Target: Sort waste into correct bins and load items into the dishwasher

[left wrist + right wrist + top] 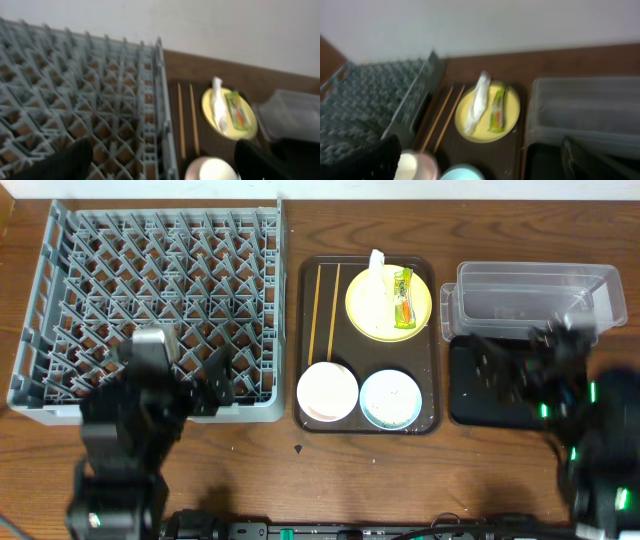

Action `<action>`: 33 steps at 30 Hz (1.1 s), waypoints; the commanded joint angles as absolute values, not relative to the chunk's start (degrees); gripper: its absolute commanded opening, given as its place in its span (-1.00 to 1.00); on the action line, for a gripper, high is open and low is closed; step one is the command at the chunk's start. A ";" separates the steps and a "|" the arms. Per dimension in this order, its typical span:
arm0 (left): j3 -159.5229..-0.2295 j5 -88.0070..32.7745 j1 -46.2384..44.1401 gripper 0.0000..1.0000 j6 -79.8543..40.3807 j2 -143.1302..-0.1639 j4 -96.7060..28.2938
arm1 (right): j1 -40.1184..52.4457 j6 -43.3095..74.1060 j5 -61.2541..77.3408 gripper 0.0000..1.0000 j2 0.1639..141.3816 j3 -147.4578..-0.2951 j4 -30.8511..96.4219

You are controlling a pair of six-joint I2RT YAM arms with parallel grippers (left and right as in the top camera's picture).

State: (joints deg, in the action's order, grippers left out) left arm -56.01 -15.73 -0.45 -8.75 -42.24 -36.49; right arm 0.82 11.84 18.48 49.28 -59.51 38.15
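Note:
The grey dish rack [150,290] stands at the left. The brown serving tray [432,380] holds a yellow plate [423,302] with a white tissue [376,275] and a green-and-orange wrapper [403,298], two chopsticks [325,305], a white bowl [327,392] and a light blue bowl [390,398]. The clear tub [535,298] and black tray [470,405] are at the right. My left gripper [218,375] is open and empty over the rack's front right corner. My right gripper [497,360] is open and empty over the black tray. The cup and food scraps are not visible.
The left wrist view shows the rack [75,90], chopsticks [187,120], plate [208,110] and white bowl [212,170]. The right wrist view shows the plate [512,107], clear tub [585,110] and black tray [545,162]. A wall stands behind the table.

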 commanded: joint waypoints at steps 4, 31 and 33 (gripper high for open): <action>-66.59 -20.36 -0.58 0.82 -7.99 -52.40 -44.62 | 0.75 9.41 23.51 0.99 68.99 -78.11 46.57; -66.57 -20.34 -0.58 0.82 -7.99 -53.47 -46.92 | 21.91 11.92 1.43 0.30 122.15 -96.12 32.49; -66.57 -20.34 -0.58 0.82 -7.99 -53.47 -46.92 | 22.55 12.10 -1.80 0.25 124.73 -96.12 31.14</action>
State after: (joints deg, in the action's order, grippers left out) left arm -65.06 -19.59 -0.45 -8.73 -53.58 -46.74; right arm 21.21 11.70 3.86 122.37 -94.94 32.03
